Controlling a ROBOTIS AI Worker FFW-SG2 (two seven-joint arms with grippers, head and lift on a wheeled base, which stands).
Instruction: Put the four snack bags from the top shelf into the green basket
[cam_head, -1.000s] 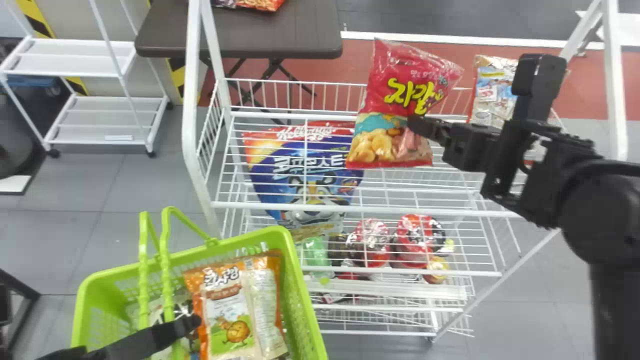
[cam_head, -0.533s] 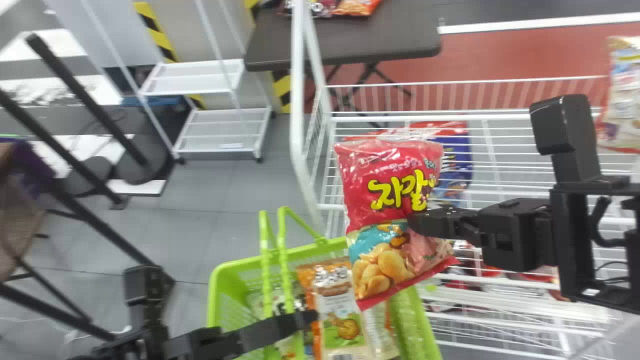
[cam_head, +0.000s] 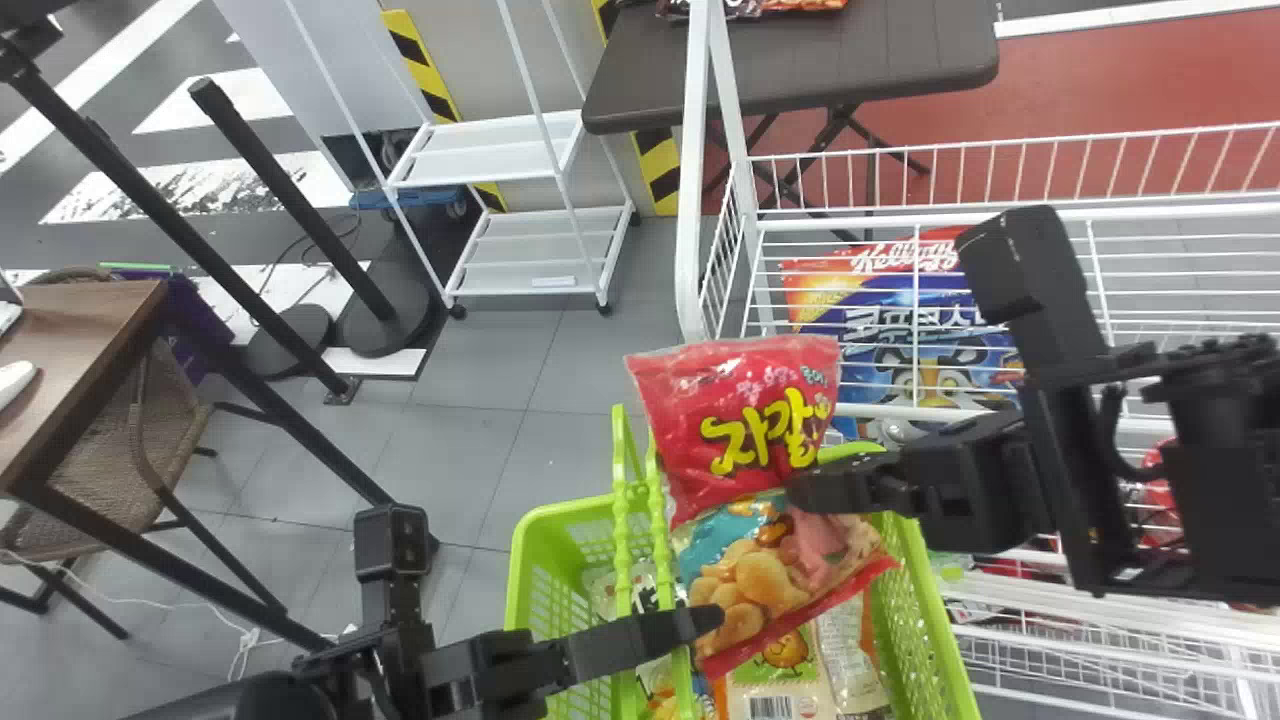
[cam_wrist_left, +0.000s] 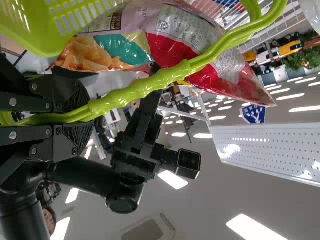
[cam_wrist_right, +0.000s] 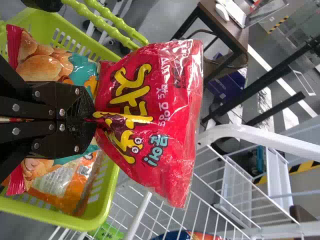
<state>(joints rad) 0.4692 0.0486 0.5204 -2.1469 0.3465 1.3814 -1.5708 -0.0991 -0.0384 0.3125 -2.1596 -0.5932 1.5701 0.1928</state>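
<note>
And here's the right gripper (cam_head: 800, 490), jaws pinched tight on the red snack bag (cam_head: 740, 435), holding it over the green basket (cam_head: 927, 620), the bag tilted, its printed potato-snack end on the near side! Over on the left, the left gripper (cam_head: 700, 622) has its jaws clamped round the basket's green handles (cam_head: 622, 560), and they stand up beside the red bag. Look inside the basket: an orange-and-cream snack bag (cam_head: 845, 660) lies there, partly covered from the head view by the red one. To the right stands the white wire rack (cam_head: 692, 200), a blue cereal bag (cam_head: 920, 345) showing through its wires, and at the far side there's a dark folding table (cam_head: 800, 60) with snack packets (cam_head: 805, 4) on it
</note>
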